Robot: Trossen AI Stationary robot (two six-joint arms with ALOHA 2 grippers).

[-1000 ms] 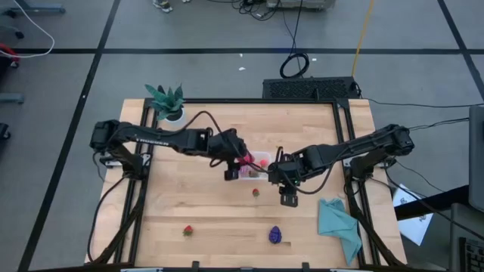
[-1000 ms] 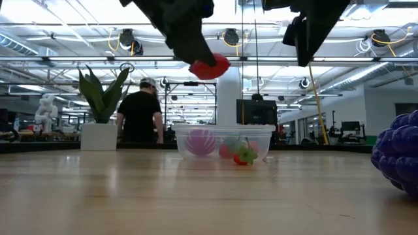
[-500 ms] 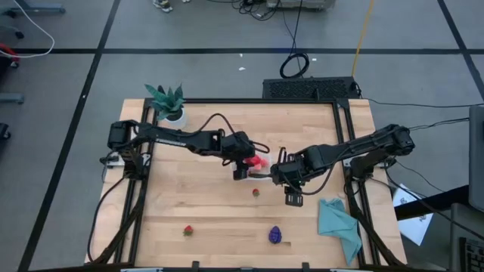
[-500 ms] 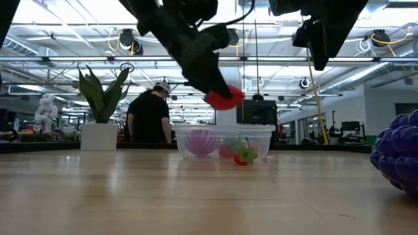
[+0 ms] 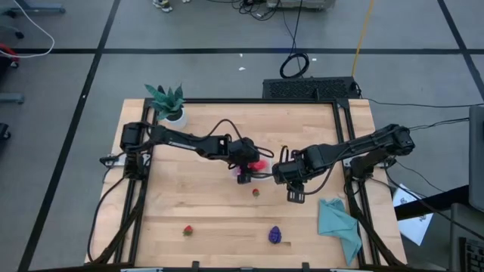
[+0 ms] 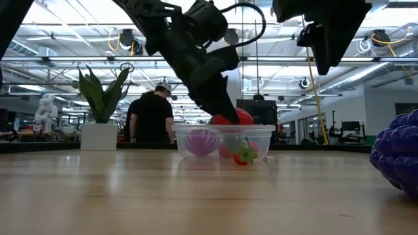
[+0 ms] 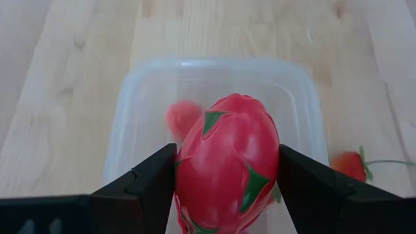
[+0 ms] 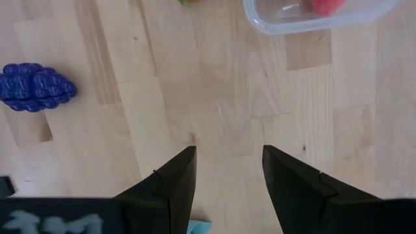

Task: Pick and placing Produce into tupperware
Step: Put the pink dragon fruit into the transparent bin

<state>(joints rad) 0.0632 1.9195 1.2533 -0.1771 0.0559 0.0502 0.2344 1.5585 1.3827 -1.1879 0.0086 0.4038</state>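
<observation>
The desk (image 5: 204, 204) is pale wood with visible grain and plank joints, smooth with a soft sheen. The tupperware (image 7: 214, 71) is clear, colourless plastic, slightly frosted at its rounded rim. The big red fruit (image 7: 227, 169) held in the left end effector (image 7: 227, 185) looks like glossy moulded plastic with matt green patches. Both end effectors' fingers (image 8: 175, 185) are matt black plastic. The purple cluster (image 8: 36, 86) is bumpy and faintly shiny. The cloth (image 5: 338, 224) near the desk's right edge is soft teal fabric, creased.
</observation>
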